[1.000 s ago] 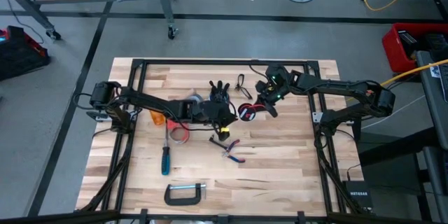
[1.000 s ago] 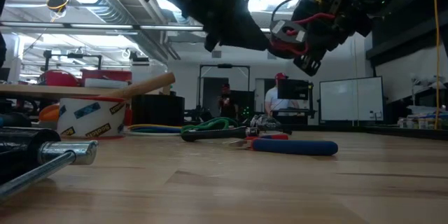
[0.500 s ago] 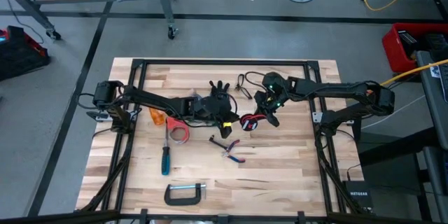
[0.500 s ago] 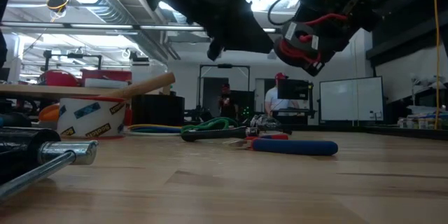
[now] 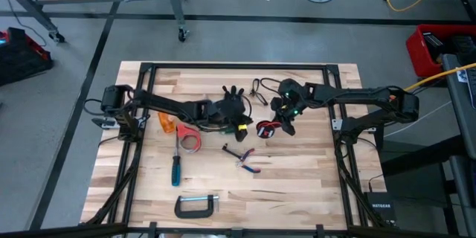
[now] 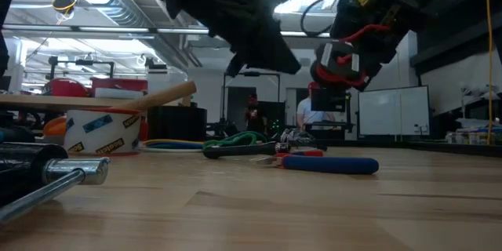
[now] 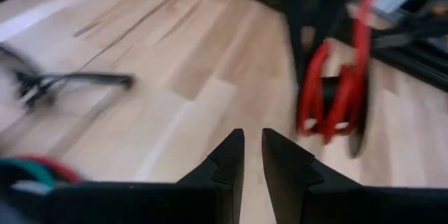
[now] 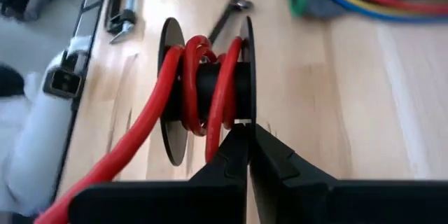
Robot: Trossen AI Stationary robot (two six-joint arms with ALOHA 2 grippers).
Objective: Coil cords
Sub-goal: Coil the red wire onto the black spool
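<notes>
A black spool [image 8: 203, 91] wound with red cord hangs above the table's middle; it also shows in the high view [image 5: 263, 129], the low view [image 6: 336, 67] and the left wrist view [image 7: 336, 91]. My right gripper [image 8: 246, 147] is shut on it. A loose end of red cord [image 8: 105, 168] trails off the spool toward the wrist. My left gripper [image 7: 252, 147] hovers just left of the spool [image 5: 242, 123], empty, with a narrow gap between its fingertips. A thin black cord [image 5: 256, 89] lies loose on the table, farther back. My right gripper pinches the rim of one spool flange [image 8: 246, 115] between its two fingers. The fingers slant down from the table's far right. The spool is lifted clear of the table, its axis roughly level and across the fingers, with the red cord wound on its core.
Red-and-blue pliers [image 5: 244, 158], a blue screwdriver [image 5: 176, 169] and a black C-clamp [image 5: 197, 206] lie toward the near edge. A tape roll [image 5: 192, 141] and an orange item [image 5: 167, 125] lie under the left arm. A black glove-like thing [image 5: 234, 93] lies near the black cord.
My right gripper has carried the spool a little toward the near edge and down, turning it about, and stays shut on it. My left arm has shifted slightly beside the spool.
</notes>
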